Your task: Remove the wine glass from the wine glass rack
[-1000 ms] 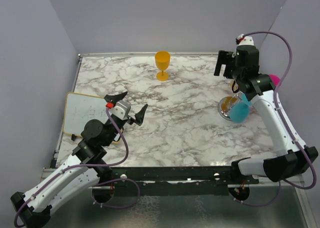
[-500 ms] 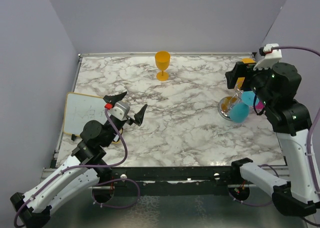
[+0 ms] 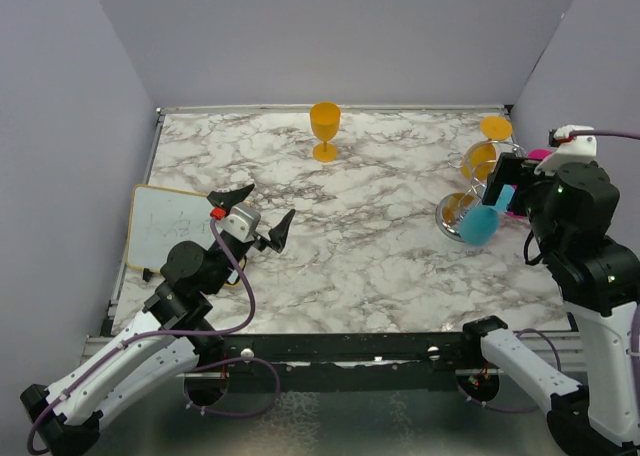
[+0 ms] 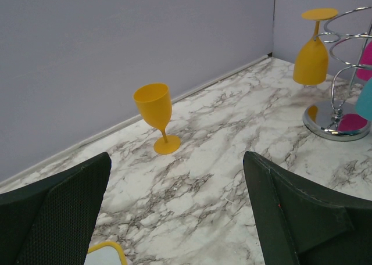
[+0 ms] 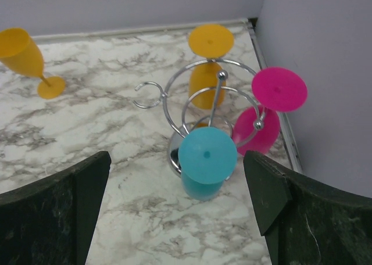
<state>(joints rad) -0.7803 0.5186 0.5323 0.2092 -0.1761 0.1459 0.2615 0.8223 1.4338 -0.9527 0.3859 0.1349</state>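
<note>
1. Progress: one orange glass (image 3: 325, 131) stands on the desk (image 3: 380, 266), off the rack (image 5: 221, 75). The removal the task asked for is not done yet.
2. Left to do: three glasses hang from the rack: a second orange one (image 5: 210, 41), a pink one (image 5: 279, 89) and a blue one (image 5: 207, 154). If only one glass was wanted, it is still to be taken off. If all were wanted, three are outstanding.
3. Location of the standing glass: upright on its foot near the back wall, about mid-width of the desk, well apart from the rack and from both hands.
4. Condition of the standing glass: opaque orange, bowl up, short stem, round foot flat on the marble. No tilt or damage shows.
5. Rack: shiny wire stand on a round disc base at the right side of the desk, near the right wall. One curved arm on its left side hangs empty. The hung glasses are upside down, feet uppermost.
6. My right hand (image 5: 175, 160): released, jaws wide, grasping nothing, raised on the near side of the rack and looking down on it.
7. My left hand (image 3: 271, 199): released, jaws wide and empty, near the whiteboard (image 3: 165, 221) on the left of the desk.
</note>
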